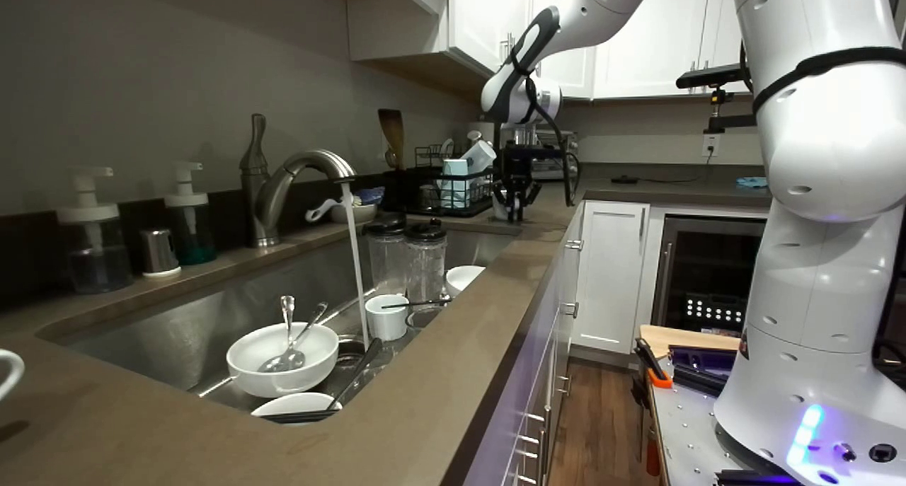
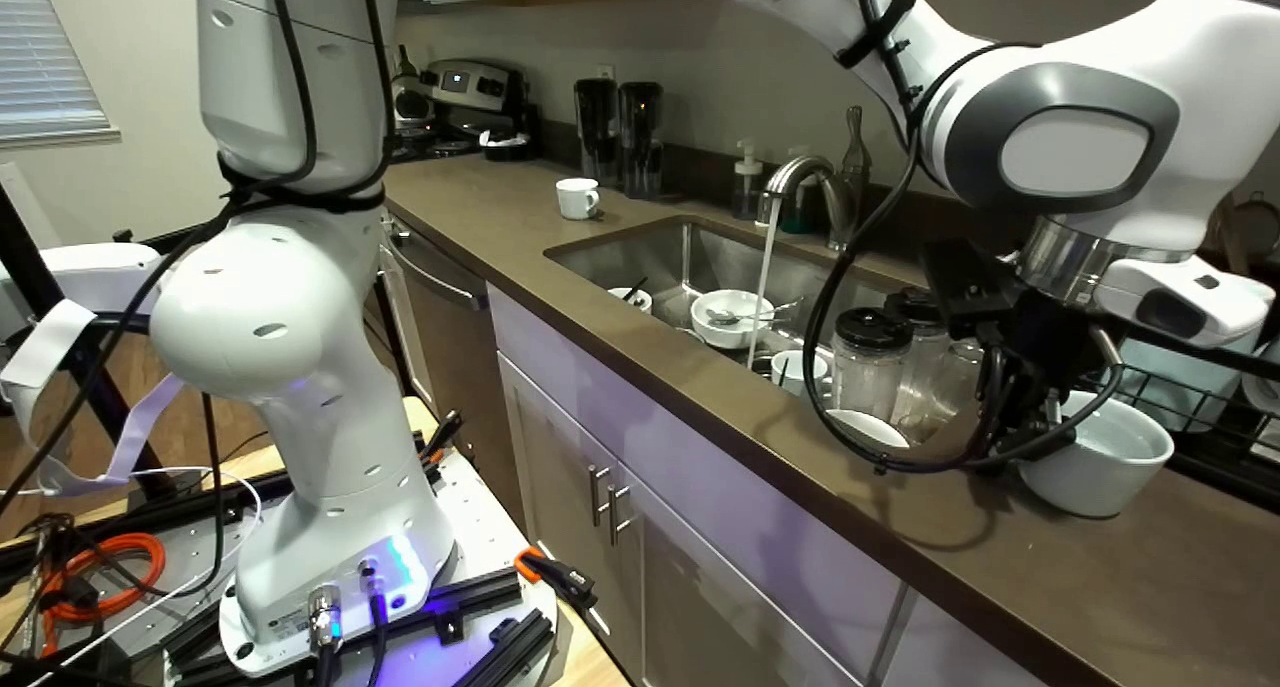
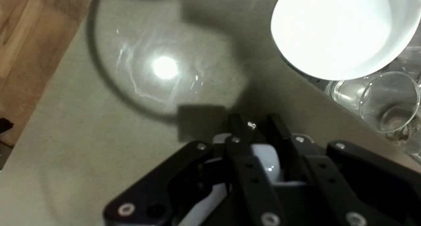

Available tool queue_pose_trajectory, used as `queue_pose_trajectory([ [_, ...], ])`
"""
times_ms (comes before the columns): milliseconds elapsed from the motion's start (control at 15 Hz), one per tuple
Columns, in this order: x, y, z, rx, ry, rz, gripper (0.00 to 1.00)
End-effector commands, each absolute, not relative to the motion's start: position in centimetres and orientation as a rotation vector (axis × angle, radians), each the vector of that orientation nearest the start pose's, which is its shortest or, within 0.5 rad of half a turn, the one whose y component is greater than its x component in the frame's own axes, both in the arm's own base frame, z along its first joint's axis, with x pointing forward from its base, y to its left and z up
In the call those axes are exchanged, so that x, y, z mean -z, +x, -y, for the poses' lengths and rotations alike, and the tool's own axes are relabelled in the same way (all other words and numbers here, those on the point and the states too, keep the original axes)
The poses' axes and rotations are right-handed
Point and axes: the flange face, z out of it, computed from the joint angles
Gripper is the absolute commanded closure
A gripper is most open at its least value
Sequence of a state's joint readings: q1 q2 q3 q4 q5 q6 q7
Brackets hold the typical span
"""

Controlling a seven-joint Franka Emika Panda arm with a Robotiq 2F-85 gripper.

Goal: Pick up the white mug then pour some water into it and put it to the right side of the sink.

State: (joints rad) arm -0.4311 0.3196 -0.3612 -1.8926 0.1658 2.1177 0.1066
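The white mug (image 2: pixel 1095 462) holds liquid and stands upright at the countertop, to the right of the sink (image 2: pixel 715 242) in an exterior view. I cannot tell whether its base fully rests on the counter. It also shows, mostly hidden behind my gripper (image 1: pixel 517 213), in an exterior view (image 1: pixel 500 208). In the wrist view my gripper (image 3: pixel 254 120) has its fingers close on both sides of the mug's handle (image 3: pixel 265 158); the mug's body is mostly hidden beneath the gripper. The steel sink (image 1: pixel 177 344) has an arched faucet (image 1: pixel 272 189) with running water (image 1: pixel 357 259).
A black dish rack (image 1: pixel 467 192) stands right behind the mug. The sink holds a bowl with utensils (image 1: pixel 276 385), a smaller white cup (image 1: pixel 387 320), lidded jars (image 1: pixel 426 267) and a white bowl (image 3: pixel 338 32). Another white cup (image 2: pixel 577 199) stands left of the sink.
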Motion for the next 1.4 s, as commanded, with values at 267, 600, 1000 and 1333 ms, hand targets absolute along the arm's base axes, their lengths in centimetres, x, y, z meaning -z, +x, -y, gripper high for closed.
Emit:
queue_pose_trajectory([
  [267,-34.6,44.5,41.5,-0.082,-2.715,-1.446,0.19],
  [600,-36.3,43.3,40.8,-0.045,-2.738,-1.463,0.07],
  [1000,-39.3,40.5,38.5,-0.002,-2.799,-1.463,0.07],
  [1333,-42.7,38.0,34.7,0.120,-2.914,-1.396,0.04],
])
